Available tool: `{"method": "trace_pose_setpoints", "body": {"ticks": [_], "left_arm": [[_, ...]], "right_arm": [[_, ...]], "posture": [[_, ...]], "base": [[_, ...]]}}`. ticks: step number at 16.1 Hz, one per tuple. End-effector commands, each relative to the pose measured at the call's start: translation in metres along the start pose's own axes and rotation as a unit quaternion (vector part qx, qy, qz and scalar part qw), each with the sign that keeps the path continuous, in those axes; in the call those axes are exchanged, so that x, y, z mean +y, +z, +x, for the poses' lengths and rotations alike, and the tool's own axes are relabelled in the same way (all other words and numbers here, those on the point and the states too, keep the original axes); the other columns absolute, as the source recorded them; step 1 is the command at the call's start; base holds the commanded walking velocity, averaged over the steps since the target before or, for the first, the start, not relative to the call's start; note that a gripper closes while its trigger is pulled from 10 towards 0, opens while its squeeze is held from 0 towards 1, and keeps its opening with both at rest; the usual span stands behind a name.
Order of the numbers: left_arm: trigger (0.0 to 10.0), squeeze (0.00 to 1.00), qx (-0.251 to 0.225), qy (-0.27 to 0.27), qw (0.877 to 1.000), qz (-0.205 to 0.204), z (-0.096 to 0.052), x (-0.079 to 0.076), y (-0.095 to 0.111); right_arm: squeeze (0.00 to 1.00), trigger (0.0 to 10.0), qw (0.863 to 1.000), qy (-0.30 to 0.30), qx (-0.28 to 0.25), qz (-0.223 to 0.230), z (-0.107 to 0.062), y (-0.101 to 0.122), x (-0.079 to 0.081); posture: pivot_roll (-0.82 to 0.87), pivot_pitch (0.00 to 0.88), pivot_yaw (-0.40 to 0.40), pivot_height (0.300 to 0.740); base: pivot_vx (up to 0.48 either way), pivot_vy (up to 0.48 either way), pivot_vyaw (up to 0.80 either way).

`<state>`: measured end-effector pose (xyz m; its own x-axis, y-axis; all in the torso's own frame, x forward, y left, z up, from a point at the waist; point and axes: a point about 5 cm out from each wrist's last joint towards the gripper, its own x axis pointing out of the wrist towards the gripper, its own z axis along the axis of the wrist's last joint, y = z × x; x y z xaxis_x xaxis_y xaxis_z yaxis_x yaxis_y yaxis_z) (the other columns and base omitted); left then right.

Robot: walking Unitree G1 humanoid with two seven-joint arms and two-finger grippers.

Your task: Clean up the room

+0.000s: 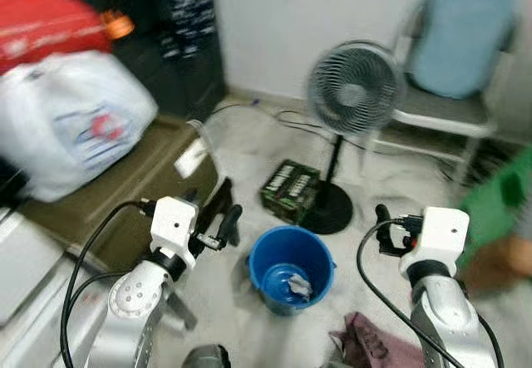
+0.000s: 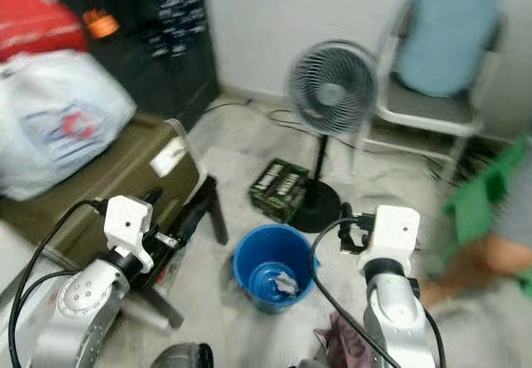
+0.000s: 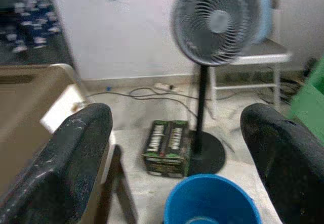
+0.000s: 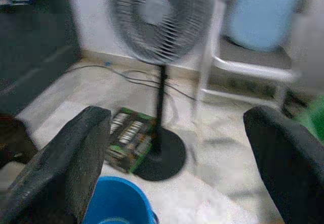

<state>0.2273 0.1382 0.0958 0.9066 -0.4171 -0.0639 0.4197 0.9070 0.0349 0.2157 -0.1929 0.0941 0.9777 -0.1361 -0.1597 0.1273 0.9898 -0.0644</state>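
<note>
Bucket [image 1: 291, 268] sat on the floor between both arms, scraps already inside, likely serving as the bin; left gripper [image 3: 172, 148] and right gripper [image 4: 177, 148] gaped wide, empty, poised to either side of it.

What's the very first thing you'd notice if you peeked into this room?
Probably the bright blue bucket on the floor between the robot's two arms, with a crumpled scrap lying inside. Just behind it stands a grey fan on a black pole, with a green box beside its base. The left pincer and right pincer are both open.
</note>
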Motion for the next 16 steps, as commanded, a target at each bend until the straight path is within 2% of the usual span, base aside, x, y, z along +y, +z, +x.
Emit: {"method": "trace_pose_setpoints", "body": {"ticks": [1, 5, 11, 12, 16], "left_arm": [[10.0, 0.0, 0.0, 0.0, 1.0, 0.003, 0.0, 0.002, 0.002], [10.0, 0.0, 0.005, -0.012, 1.0, 0.003, -0.003, -0.006, -0.001], [10.0, 0.0, 0.001, 0.007, 1.0, 0.006, 0.0, 0.0, 0.001], [10.0, 0.0, 0.014, 0.017, 1.0, -0.004, -0.001, 0.002, -0.004], [10.0, 0.0, 0.015, 0.025, 1.0, 0.01, -0.001, 0.005, -0.004]], "right_arm": [[0.0, 10.0, 1.0, 0.019, -0.012, -0.008, 0.002, 0.007, 0.006], [0.0, 10.0, 1.0, 0.019, -0.015, -0.015, 0.004, 0.009, 0.002], [0.0, 10.0, 0.999, 0.032, -0.013, -0.006, 0.005, 0.009, 0.008], [0.0, 10.0, 0.999, 0.033, -0.013, -0.007, 0.006, 0.009, 0.007], [0.0, 10.0, 0.999, 0.039, -0.015, -0.009, 0.008, 0.011, 0.008]], "posture": [[-0.06, 0.0, 0.026, 0.74], [-0.07, 0.0, 0.027, 0.74], [-0.05, 0.0, 0.018, 0.74], [-0.06, 0.0, 0.018, 0.74], [-0.05, 0.0, 0.021, 0.74]], "base": [[0.0, 0.0, 0.8], [0.0, 0.0, 0.8], [0.0, 0.0, 0.8], [0.0, 0.0, 0.8], [0.0, 0.0, 0.8]]}}
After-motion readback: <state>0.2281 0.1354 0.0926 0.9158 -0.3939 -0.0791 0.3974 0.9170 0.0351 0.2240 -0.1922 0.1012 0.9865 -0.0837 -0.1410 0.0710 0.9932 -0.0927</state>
